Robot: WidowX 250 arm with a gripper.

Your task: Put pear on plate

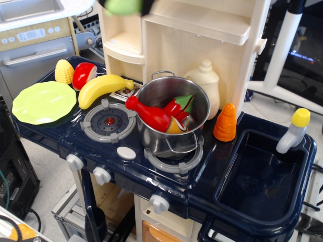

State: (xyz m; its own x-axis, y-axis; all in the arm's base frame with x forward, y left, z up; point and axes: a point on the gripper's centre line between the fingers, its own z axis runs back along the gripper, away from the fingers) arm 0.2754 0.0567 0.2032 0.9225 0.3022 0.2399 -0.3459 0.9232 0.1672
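Navy plastic stove top [166, 187] holds plate [43, 102], pot [171, 121], banana [103, 88].

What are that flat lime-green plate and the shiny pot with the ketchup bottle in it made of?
The flat round lime-green plate looks like moulded plastic: uniform colour, soft sheen, slightly wavy rim. The silver pot looks like thin polished metal, probably steel, since its wall gives mirror-like reflections. The red ketchup bottle inside appears to be glossy plastic.
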